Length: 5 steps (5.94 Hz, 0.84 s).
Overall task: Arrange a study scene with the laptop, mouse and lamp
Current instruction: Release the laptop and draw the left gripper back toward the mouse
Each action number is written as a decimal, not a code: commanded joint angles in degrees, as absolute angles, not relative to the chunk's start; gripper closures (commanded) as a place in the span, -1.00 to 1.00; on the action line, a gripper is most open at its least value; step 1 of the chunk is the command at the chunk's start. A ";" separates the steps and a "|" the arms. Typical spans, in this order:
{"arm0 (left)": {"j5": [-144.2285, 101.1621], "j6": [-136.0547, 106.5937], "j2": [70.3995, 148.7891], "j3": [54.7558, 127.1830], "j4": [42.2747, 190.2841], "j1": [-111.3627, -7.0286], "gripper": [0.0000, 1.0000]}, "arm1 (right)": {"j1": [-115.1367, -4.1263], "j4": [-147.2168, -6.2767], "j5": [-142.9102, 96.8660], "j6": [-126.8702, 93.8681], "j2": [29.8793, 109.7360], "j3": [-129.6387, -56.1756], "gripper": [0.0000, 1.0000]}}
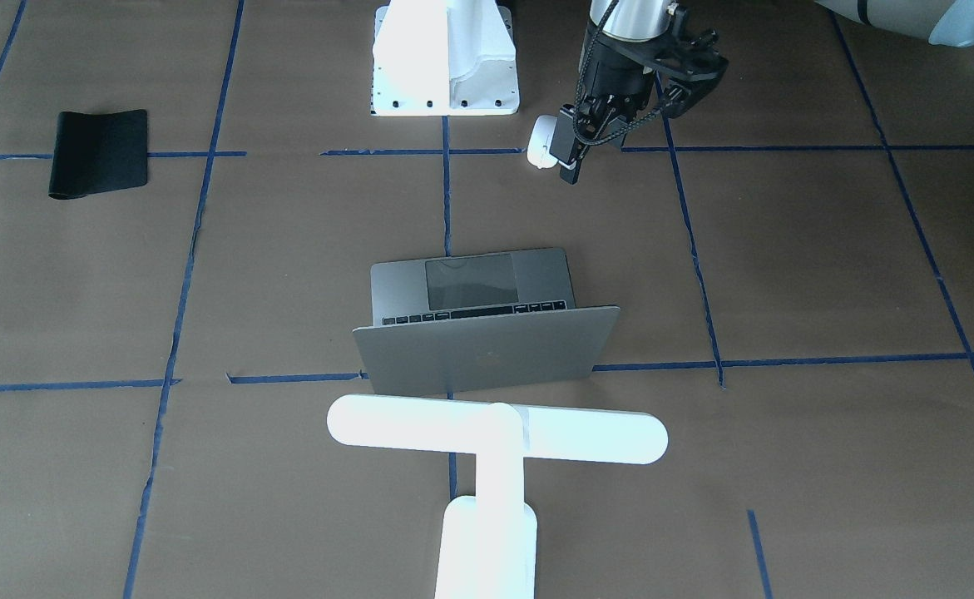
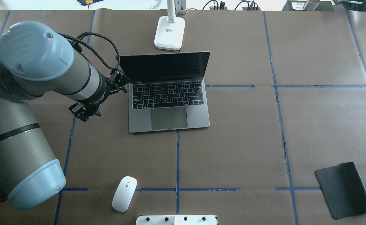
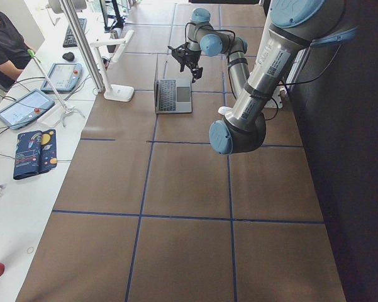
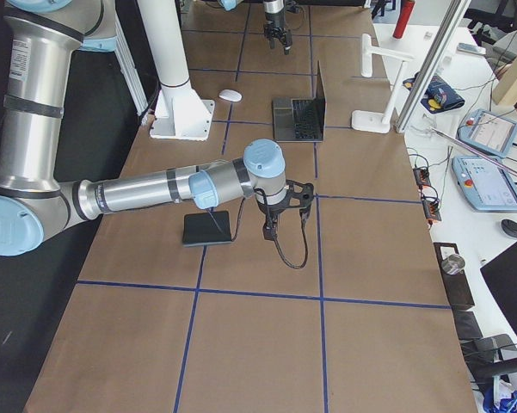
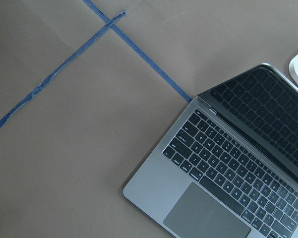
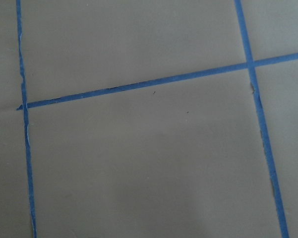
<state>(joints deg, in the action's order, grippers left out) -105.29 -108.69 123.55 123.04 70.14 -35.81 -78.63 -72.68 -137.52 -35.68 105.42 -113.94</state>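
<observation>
The silver-grey laptop stands open at mid-table, its keyboard toward the robot; the left wrist view shows it too. The white T-shaped lamp stands just behind the laptop's lid, base on the paper. The white mouse lies alone near the robot's edge, left of centre. My left gripper hangs in the air off the laptop's left side, looks open and holds nothing. My right gripper hovers beside the black mat; it is open.
The black mat lies at the near right of the table. A blocky white pedestal with bolt holes stands at the robot's edge. Blue tape lines cross the brown paper. Tablets and cables sit beyond the far edge.
</observation>
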 commanded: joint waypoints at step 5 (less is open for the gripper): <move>-105.12 -94.42 111.81 134.82 70.22 -25.07 -1.00 | -50.56 -55.19 -124.54 -59.50 112.50 -114.70 -1.00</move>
